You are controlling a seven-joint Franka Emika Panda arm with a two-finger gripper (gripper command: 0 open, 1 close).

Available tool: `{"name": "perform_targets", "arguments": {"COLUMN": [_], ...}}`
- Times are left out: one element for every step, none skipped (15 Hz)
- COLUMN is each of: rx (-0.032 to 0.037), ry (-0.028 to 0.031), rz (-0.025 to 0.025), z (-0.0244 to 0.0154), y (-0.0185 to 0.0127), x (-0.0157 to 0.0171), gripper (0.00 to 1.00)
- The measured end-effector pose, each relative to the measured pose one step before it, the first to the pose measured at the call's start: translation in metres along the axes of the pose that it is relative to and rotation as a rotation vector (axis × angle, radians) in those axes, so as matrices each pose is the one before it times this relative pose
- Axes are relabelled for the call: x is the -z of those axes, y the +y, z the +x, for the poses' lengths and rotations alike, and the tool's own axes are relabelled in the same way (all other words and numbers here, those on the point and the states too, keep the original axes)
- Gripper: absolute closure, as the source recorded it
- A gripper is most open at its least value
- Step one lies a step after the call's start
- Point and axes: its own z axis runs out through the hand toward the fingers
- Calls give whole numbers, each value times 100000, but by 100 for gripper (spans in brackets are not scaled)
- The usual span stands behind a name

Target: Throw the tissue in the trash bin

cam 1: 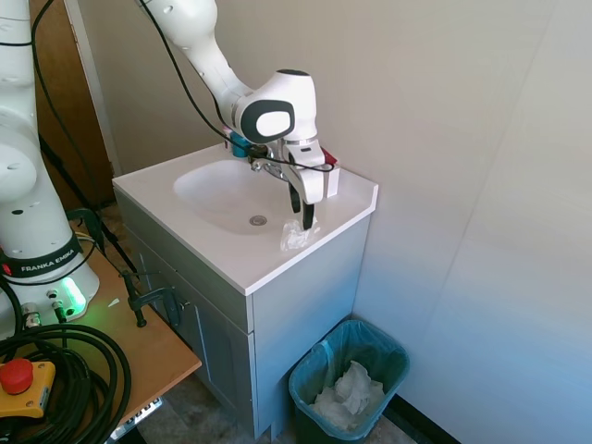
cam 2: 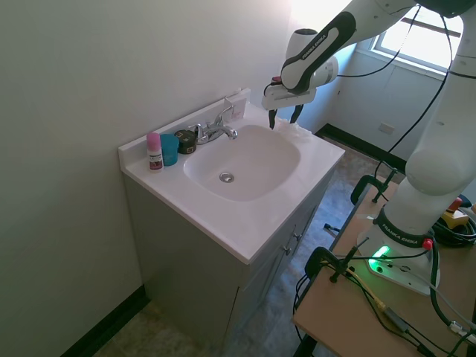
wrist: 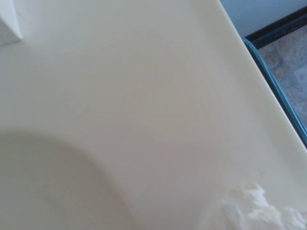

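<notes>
Lower right, first exterior view: trash bin (cam 1: 350, 375), teal with a translucent liner, on the floor beside the cabinet; heap of white paper (cam 1: 351, 393) already inside.
Above the bin, frame centre: counter (cam 1: 231, 259) edge, white, with the tissue (cam 1: 298, 235) lying on it between the basin and the counter's near edge.
Tissue: small crumpled white wad, no clear long axis; not yet lifted, so the task looks barely begun.
Tissue in the other views: lower right of the wrist view (wrist: 259, 211); just right of the fingers in the second exterior view (cam 2: 299, 131).
Gripper (cam 1: 302, 215): directly over the tissue, fingers pointing down, tips at or just touching its top; contact too close to call.
Finger state: spread apart either side of the wad, as the second exterior view (cam 2: 282, 117) shows; nothing clamped.
Key relation: tissue straight below the fingertips, so a short drop and a squeeze seems all that is called for; no sideways shift apparent.
Bin from gripper: down and to the right in the first exterior view, past the counter corner; well apart and far lower.
Behind the gripper: white box (cam 1: 330, 178) against the wall, partly hidden by the wrist.
Farther back: basin (cam 2: 245, 163), faucet (cam 2: 216, 130), cup (cam 2: 169, 149) and small bottle (cam 2: 154, 152) at the far left of the counter, clear of the grasp.
</notes>
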Motion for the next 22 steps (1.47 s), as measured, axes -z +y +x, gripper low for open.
{"name": "perform_targets", "arguments": {"rx": [387,366,61,-285,-153,-12,-169,59,-38,-20,268,150,67,242,278,123,413,537,442,1012,2104,1983], "ry": [-1123,-537,-296,-355,-489,-527,-422,-278,-292,-336,-149,-91,-102,-106,-98,-229,-348,-192,-9,-910,-1378,-487], "rz": [101,360,250,285,276,351,334,224,215,298,187,218,286,379,307,344,386,301,436,-187,-292,948], "z": [-292,-158,-44,84,121,155,234,218,150,109,69,57,18,-9,-7,-4,16,18,44,-126,-263,-316], "y": [-150,-130,-39,64,135,153,190,181,132,93,52,32,-11,-47,-43,-32,36,31,9,92,145,79], "x": [-300,-18,16,8,-24,-20,4,1,-2,3,18,50,88,133,170,183,202,314,474,614,806,1287], "gripper": [100,100,100,100,100,100,100,100,100,100,100,100,100,100,100,100,100,100,100,100,100,100]}}
